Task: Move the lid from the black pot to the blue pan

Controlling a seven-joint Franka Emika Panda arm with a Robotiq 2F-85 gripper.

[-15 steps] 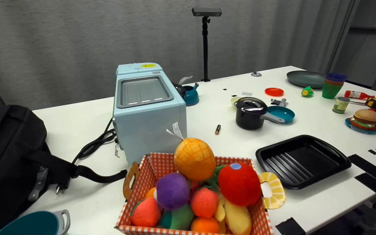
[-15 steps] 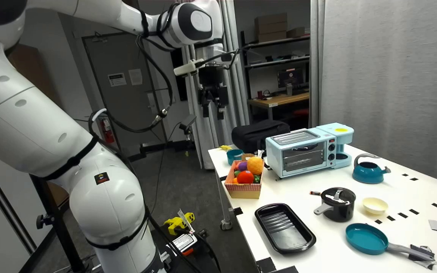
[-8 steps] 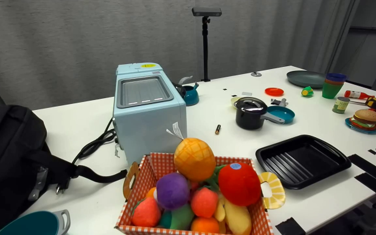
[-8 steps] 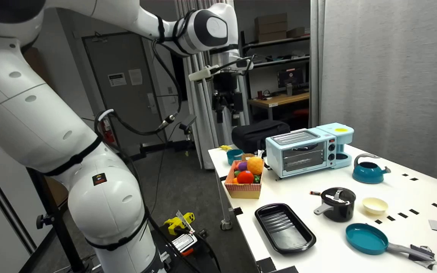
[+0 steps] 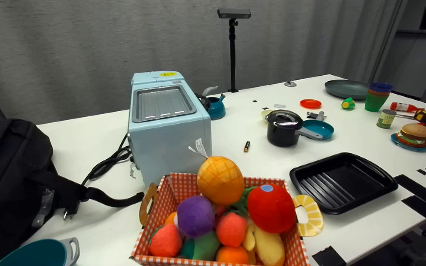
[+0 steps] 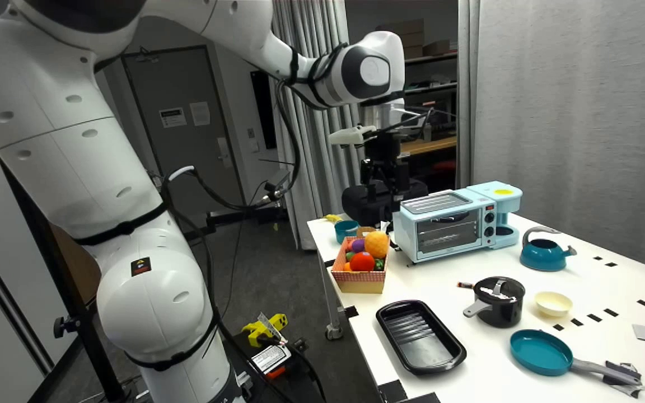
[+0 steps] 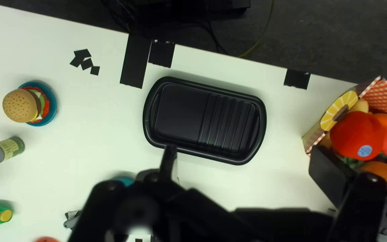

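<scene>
In an exterior view, the lid (image 5: 284, 116) sat on the black pot (image 5: 282, 135) right of centre, the blue pan (image 5: 320, 129) just to its right. In an exterior view, the gripper (image 6: 384, 197) had dropped and swung rightward to mid-frame, probably beginning its approach, the lid unlifted. In the wrist view it stood spread, grasping nothing.
</scene>
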